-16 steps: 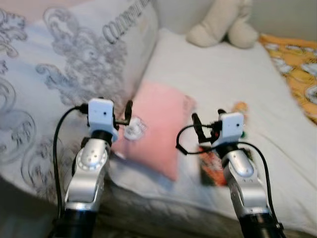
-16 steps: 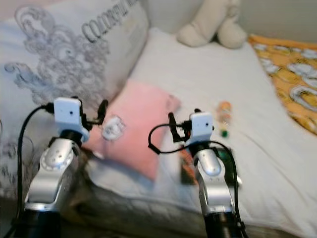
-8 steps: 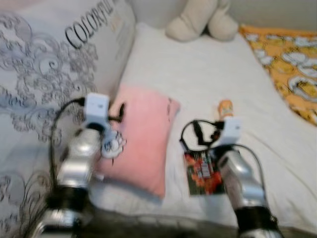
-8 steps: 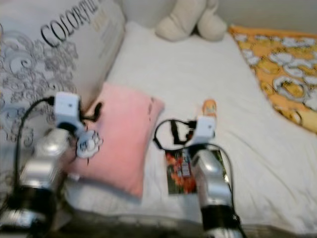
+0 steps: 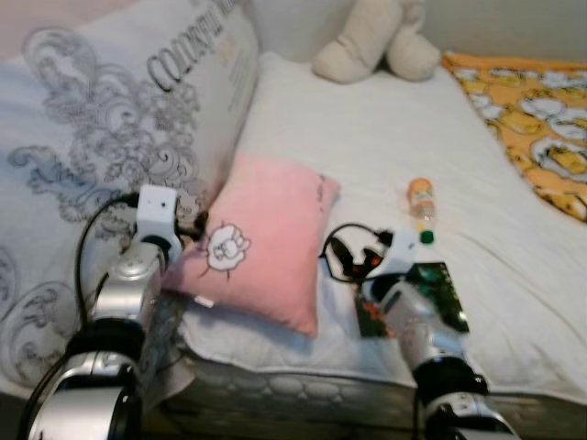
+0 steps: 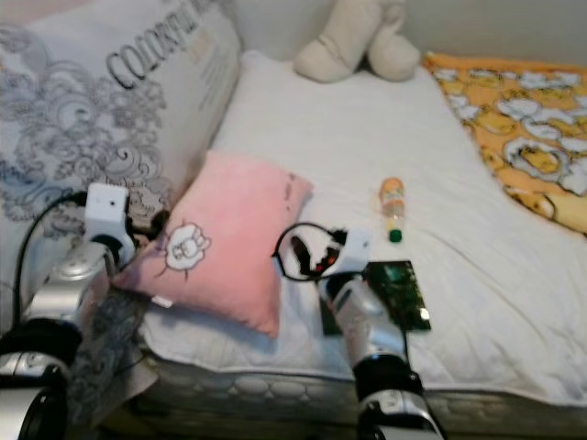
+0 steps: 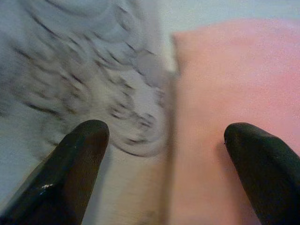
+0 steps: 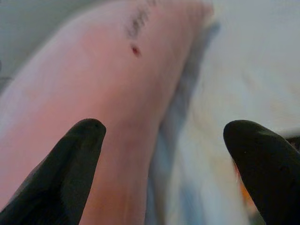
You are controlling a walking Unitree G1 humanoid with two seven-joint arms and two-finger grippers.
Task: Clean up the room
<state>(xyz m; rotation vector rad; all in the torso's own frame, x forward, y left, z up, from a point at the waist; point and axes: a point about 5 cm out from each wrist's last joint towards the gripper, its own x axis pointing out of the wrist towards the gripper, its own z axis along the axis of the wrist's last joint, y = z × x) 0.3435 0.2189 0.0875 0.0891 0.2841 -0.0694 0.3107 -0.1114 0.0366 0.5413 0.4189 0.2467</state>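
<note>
Pillows and clutter lie on a white-sheeted mattress (image 5: 367, 137): a soft pink cushion with a white sheep patch (image 5: 261, 238) leans against a large grey pillow printed with swirls and lettering (image 5: 119, 137), with a small green-capped bottle (image 5: 420, 202) and a dark flat packet (image 5: 431, 289) to its right. The left gripper (image 7: 168, 164) hovers with fingers spread where the pink cushion meets the grey pillow. The right gripper (image 8: 164, 164), fingers also parted and holding nothing, points at the cushion's right edge, near the packet.

Soft, even daylight is filling the room; motion blur is smearing both head views, wrist views defocusing close up.
</note>
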